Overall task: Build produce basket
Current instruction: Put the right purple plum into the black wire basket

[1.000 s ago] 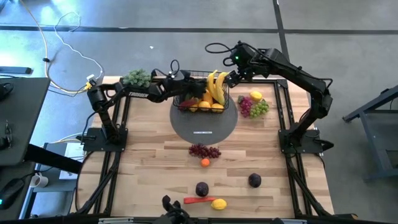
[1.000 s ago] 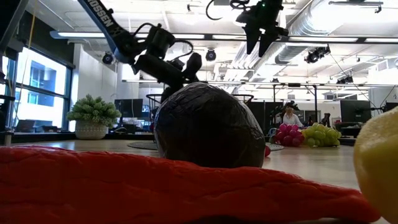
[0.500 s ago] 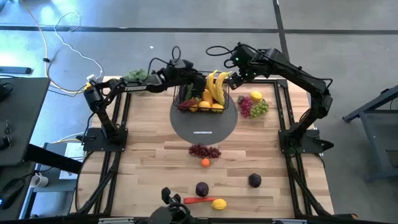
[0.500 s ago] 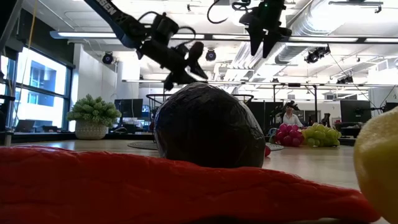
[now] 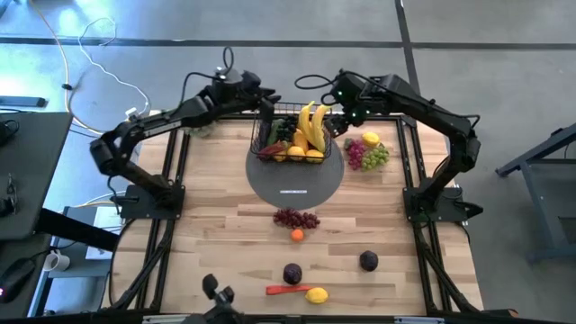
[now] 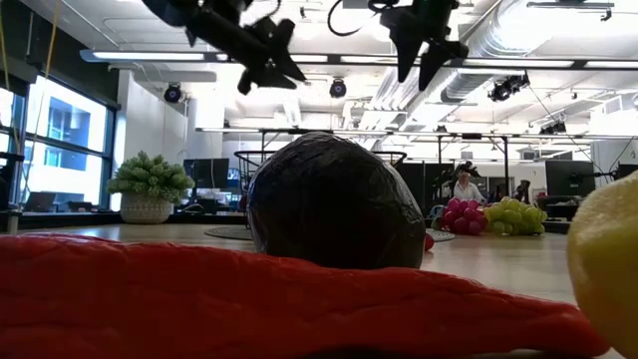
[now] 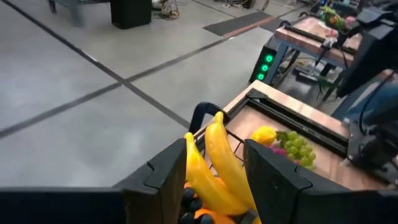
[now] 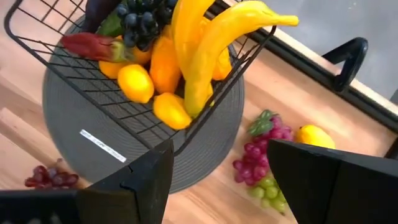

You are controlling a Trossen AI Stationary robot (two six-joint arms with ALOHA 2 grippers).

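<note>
On my far left, the left gripper [image 5: 261,88] hangs above the back edge of the table, just behind the basket's left rear corner. Its fingers [image 7: 163,177] stand parted with nothing between them; through the gap I see the bananas [image 7: 217,171] below and ahead.

Next comes the basket [image 5: 266,137], sitting on the grey disc [image 5: 296,184] at the back middle of the table. Its long axis runs left to right across the table. It holds a red chilli [image 8: 93,45] lying along its left side, dark grapes [image 8: 138,15], lemons [image 8: 136,83] and oranges. The bananas [image 5: 311,126] lean against its right end, with their tips pointing up and toward the back edge.

The disc carries a small white label [image 8: 99,144], but I cannot read the writing.

The right gripper [image 5: 339,117] hovers just right of the bananas, above the basket's right end. Its fingers [image 8: 145,177] are spread apart and hold nothing.

Further right, a lemon [image 5: 370,139] and a bunch of red and green grapes [image 5: 367,157] lie on the wood beside the disc.

Toward the front of the table lie red grapes [image 5: 295,218], a small orange [image 5: 297,236], two plums [image 5: 292,273], a loose chilli [image 5: 285,290] pointing left to right, and another lemon [image 5: 316,294].
</note>
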